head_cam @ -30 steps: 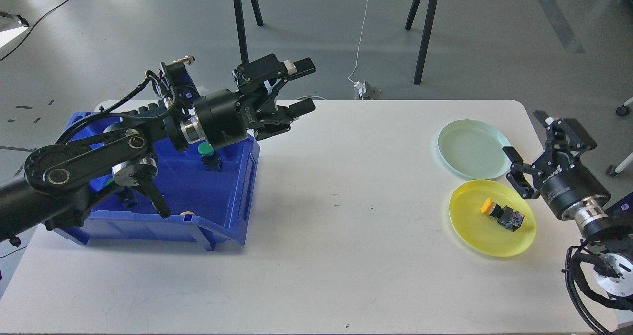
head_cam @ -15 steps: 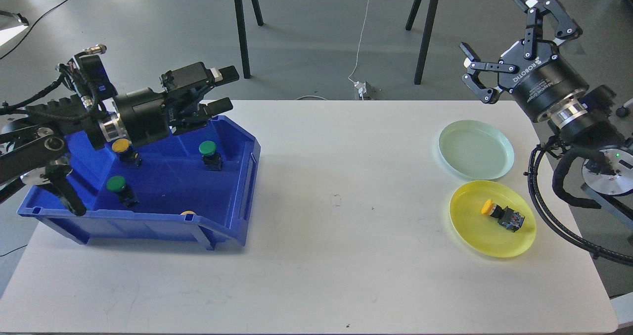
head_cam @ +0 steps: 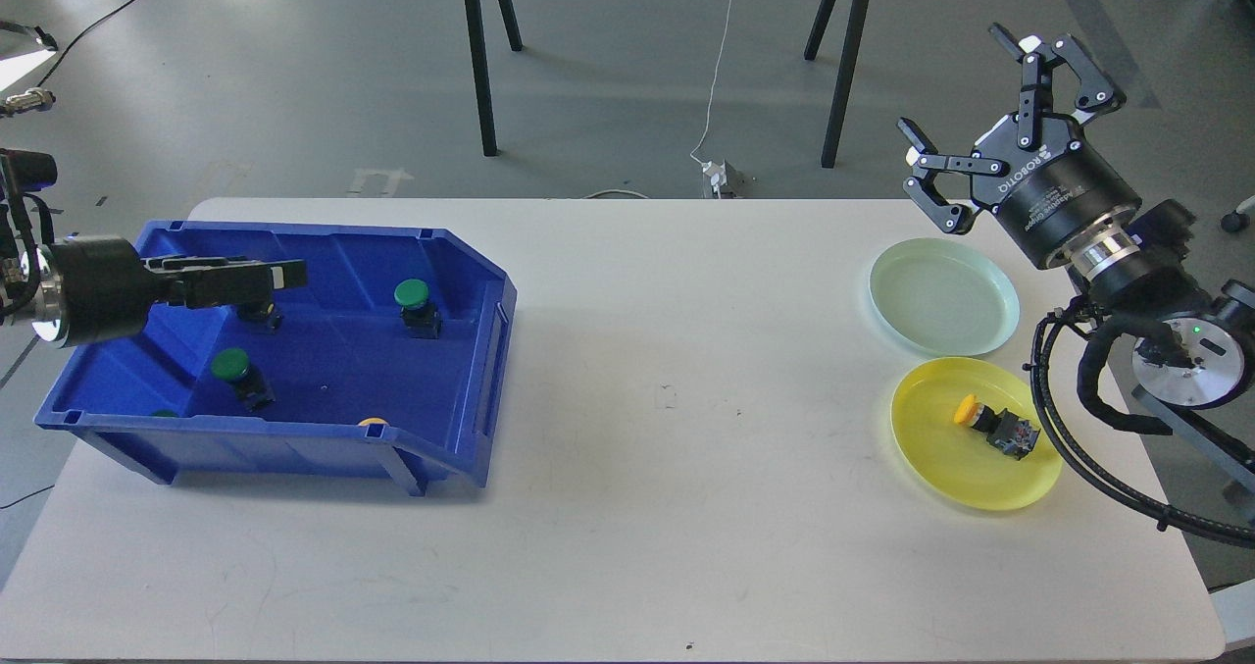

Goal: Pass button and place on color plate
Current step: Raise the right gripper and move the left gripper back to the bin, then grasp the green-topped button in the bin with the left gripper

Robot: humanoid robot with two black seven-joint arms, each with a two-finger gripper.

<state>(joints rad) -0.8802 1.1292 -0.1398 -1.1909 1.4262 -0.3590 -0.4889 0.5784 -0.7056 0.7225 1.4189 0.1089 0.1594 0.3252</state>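
Note:
A yellow-capped button (head_cam: 992, 423) lies on its side on the yellow plate (head_cam: 941, 468) at the right. The pale green plate (head_cam: 941, 296) behind it holds nothing. The blue bin (head_cam: 461, 389) at the left holds three green buttons (head_cam: 413, 296) (head_cam: 233, 366), and a yellow cap (head_cam: 371, 422) shows at its front wall. My left gripper (head_cam: 286, 274) reaches in slanting down over the bin's back left, seen edge-on, with a dark button body just under it. My right gripper (head_cam: 956, 85) is open and empty, raised behind the green plate.
The white table (head_cam: 667, 448) carries the bin at the left and both plates at the right. Black stand legs (head_cam: 477, 56) and cables are on the floor behind the table. My right arm's base (head_cam: 1181, 350) is beside the table's right edge.
My left arm has drawn back to the left and dropped low over the bin, its gripper turned edge-on. My right gripper rose from beside the yellow plate to behind the green plate.

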